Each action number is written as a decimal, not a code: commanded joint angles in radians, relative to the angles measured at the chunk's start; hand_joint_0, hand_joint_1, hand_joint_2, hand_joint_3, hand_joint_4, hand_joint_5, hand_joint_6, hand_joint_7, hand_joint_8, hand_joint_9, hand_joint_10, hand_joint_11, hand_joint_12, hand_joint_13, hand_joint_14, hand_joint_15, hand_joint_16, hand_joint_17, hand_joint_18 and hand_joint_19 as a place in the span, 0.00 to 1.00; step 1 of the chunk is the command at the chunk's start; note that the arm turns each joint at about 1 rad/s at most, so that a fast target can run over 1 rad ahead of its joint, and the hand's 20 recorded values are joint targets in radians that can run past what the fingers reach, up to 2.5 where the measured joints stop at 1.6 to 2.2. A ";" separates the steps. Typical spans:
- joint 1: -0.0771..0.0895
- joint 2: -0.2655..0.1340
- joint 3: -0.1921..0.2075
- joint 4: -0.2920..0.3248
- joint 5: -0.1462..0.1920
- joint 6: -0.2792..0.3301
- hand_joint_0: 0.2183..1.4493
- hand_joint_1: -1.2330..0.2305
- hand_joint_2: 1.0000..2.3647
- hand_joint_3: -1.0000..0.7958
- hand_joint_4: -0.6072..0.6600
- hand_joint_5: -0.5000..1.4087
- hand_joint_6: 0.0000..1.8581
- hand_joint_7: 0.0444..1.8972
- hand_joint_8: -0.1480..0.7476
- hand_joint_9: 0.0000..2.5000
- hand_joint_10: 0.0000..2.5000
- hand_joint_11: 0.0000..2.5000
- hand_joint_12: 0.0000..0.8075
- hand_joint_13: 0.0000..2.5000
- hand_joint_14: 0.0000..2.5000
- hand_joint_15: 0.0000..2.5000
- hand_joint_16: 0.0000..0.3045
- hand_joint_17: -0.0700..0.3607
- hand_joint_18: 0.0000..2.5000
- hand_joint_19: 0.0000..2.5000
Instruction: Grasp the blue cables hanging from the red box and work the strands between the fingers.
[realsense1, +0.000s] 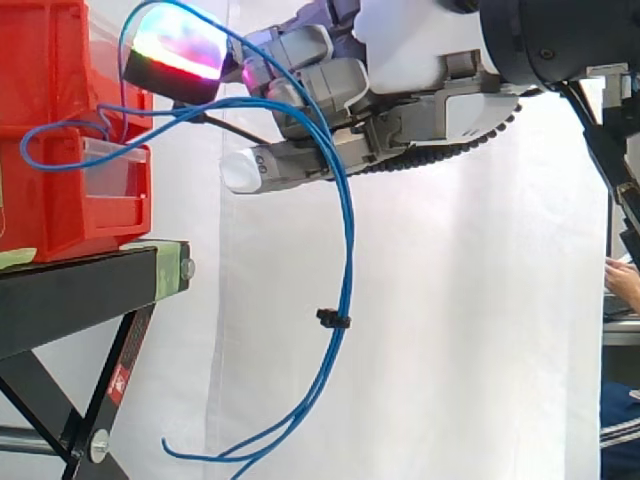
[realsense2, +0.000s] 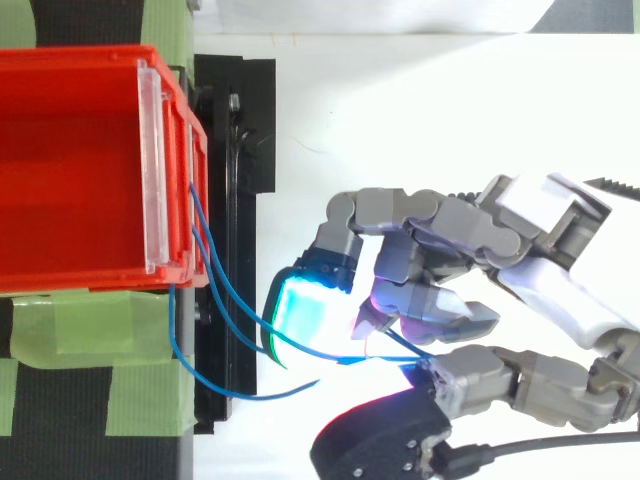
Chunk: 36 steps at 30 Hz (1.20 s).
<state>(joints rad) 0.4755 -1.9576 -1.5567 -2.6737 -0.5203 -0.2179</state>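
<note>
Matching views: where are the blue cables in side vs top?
Side view: the blue cables leave the red box at left, pass between the fingers of the hand at upper centre, then hang in a loop toward the bottom.
Top view: the blue cables leave the box's lower right corner, left of centre, and run right to the fingers.
Shared landmark: the red box, at the left edge in both.
</note>
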 joint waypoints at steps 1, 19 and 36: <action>0.000 0.000 0.000 -0.002 0.000 -0.031 0.44 0.38 0.01 0.12 0.72 0.37 0.23 0.72 0.73 0.15 1.00 1.00 0.70 0.29 1.00 0.66 0.21 0.50 0.43 0.20; 0.000 0.000 0.000 -0.002 0.002 -0.032 0.53 0.36 0.01 0.27 0.69 0.38 0.27 0.71 0.73 0.16 1.00 1.00 0.68 0.30 1.00 0.67 0.20 0.48 0.45 0.24; 0.002 0.000 0.001 -0.005 -0.001 -0.069 0.51 0.37 0.02 0.43 0.68 0.37 0.38 0.69 0.72 0.16 1.00 1.00 0.68 0.31 1.00 0.67 0.20 0.48 0.46 0.27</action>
<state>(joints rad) 0.4766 -1.9574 -1.5558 -2.6782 -0.5205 -0.2707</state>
